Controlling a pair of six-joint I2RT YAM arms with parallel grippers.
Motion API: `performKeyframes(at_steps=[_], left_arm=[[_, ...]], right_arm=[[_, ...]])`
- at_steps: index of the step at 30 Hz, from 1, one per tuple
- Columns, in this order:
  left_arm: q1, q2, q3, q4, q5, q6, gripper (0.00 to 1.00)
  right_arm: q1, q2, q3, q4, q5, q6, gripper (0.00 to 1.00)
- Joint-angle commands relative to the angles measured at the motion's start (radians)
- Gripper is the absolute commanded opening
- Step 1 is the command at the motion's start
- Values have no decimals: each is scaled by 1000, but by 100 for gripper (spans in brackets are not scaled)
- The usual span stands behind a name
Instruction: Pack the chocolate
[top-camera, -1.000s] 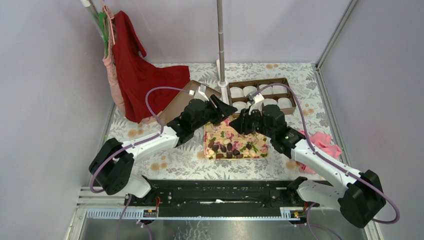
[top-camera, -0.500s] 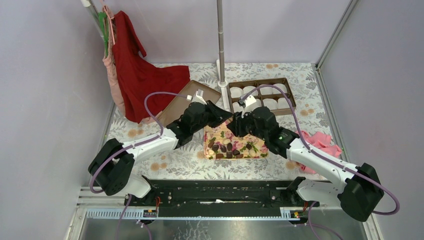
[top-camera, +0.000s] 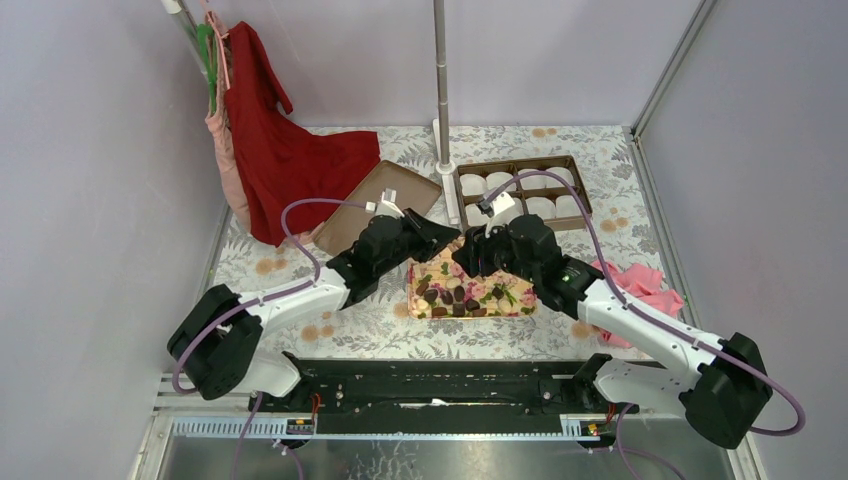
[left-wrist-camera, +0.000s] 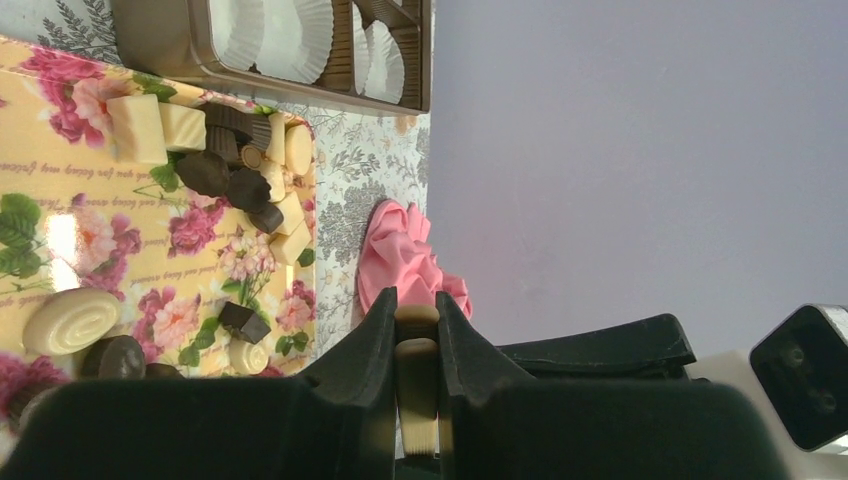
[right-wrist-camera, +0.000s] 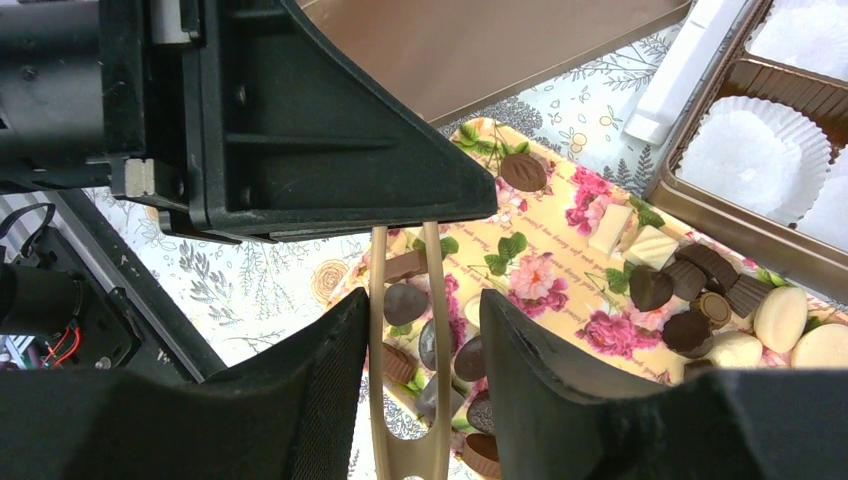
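Note:
Dark brown chocolate pieces, with some pale ones, lie on a floral tray. They also show in the left wrist view and the right wrist view. My left gripper is shut on the tips of beige tongs. My right gripper faces it tip to tip above the tray's far left corner. Its jaws are open around the tongs, which lie against one finger.
A brown box holding white paper cups stands behind the tray, its lid to the left. A metal pole rises beside the box. Pink cloth lies on the right and red clothing hangs at the back left.
Both grippers have moved a little nearer and to the left together, staying tip to tip over the tray's far left corner. The left elbow has drawn back.

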Motion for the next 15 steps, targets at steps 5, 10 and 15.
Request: performKeyframes(at_steps=[5, 10, 15], left_arm=[[19, -9, -84, 221, 13, -89, 0], [23, -5, -97, 260, 24, -113, 0], [23, -21, -113, 277, 6, -125, 0]], right_arm=[[3, -43, 23, 16, -19, 5, 52], [2, -28, 20, 10, -32, -4, 53], [3, -20, 12, 8, -37, -14, 54]])
